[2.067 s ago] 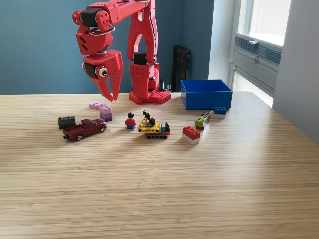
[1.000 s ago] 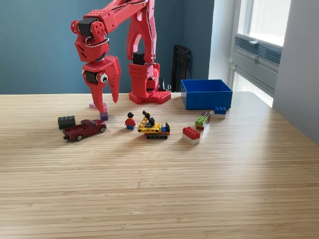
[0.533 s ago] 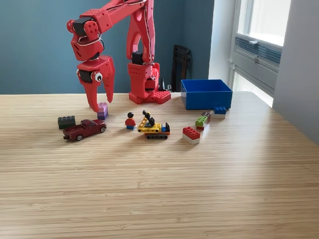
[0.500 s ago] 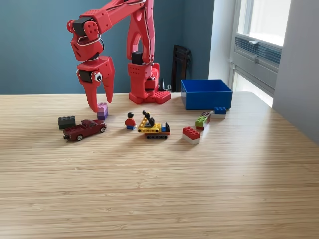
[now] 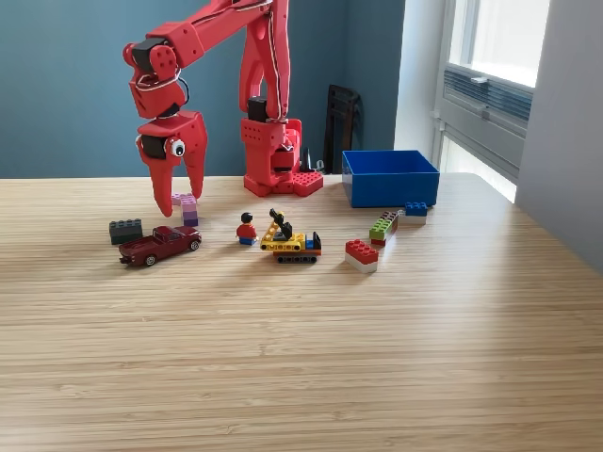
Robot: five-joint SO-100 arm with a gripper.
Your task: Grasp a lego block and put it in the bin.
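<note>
Jaws parted, tips down at the worktop; purple lego block apparently just at the exterior view's right tip, barely between them

no text, label, brand, number or sign can be read anywhere in the exterior view.

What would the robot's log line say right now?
end effector: open, down beside purple lego block | grasp: none | bin: no block seen inside
</note>
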